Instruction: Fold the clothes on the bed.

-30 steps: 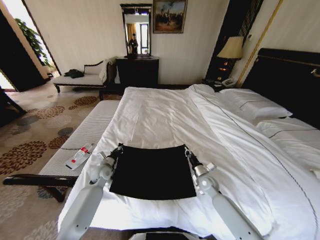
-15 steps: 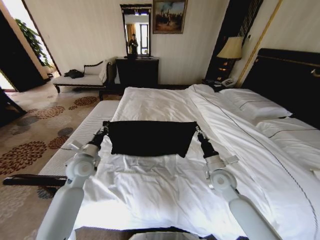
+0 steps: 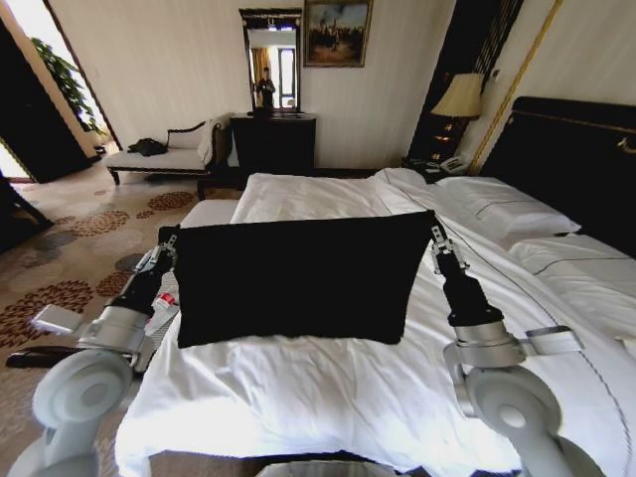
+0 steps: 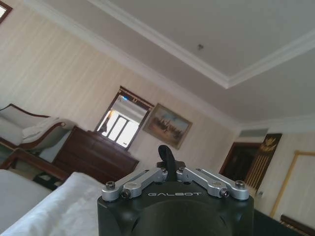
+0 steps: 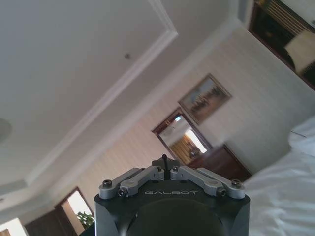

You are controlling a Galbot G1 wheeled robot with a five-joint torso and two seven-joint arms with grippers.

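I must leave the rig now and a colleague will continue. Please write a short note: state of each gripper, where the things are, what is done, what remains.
Left gripper: shut on one top corner of the black T-shirt, raised above the bed.
Right gripper: shut on the other top corner, at about the same height.
T-shirt: hangs stretched between the two grippers as a flat dark panel; its lower edge is at or just above the white duvet, contact not clear. The lettering is not visible from here.
Done: shirt picked up and spread.
Left: no finished fold lies on the bed yet; the shirt has to be laid down, folded and released.
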